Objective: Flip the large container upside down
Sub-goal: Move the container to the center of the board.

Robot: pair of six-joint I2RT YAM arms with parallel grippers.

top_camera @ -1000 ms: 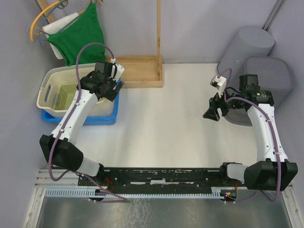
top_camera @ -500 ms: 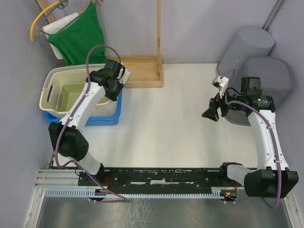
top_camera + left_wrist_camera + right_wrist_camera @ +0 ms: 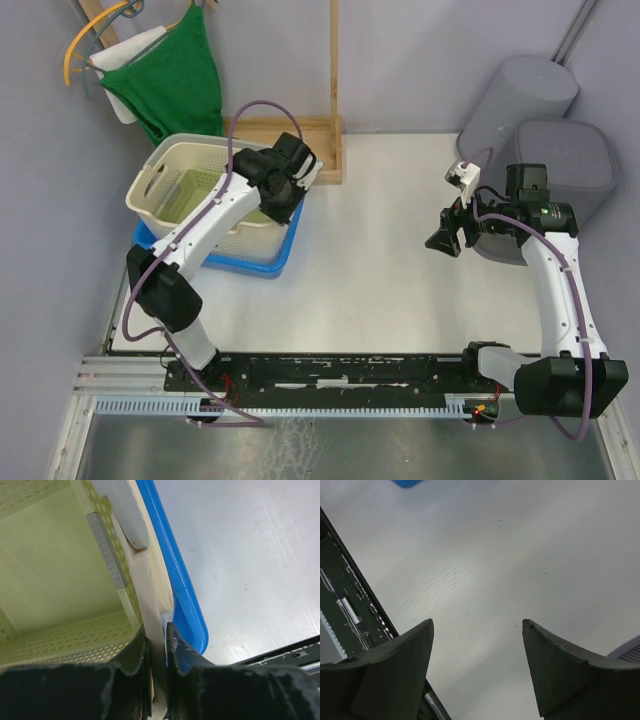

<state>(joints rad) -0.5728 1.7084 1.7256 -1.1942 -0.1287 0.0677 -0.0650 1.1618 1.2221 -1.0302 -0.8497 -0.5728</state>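
The left arm (image 3: 190, 235) and right arm (image 3: 562, 295) have white links, black joints and looping purple cables (image 3: 256, 103). The left gripper (image 3: 156, 630) and right gripper (image 3: 476, 622) are matte black.

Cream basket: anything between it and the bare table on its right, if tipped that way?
Nothing visible on that stretch of table. The left gripper is shut on the right rim of the cream basket. The blue tray sits under it, lip jutting right; the wooden stand base lies close behind.
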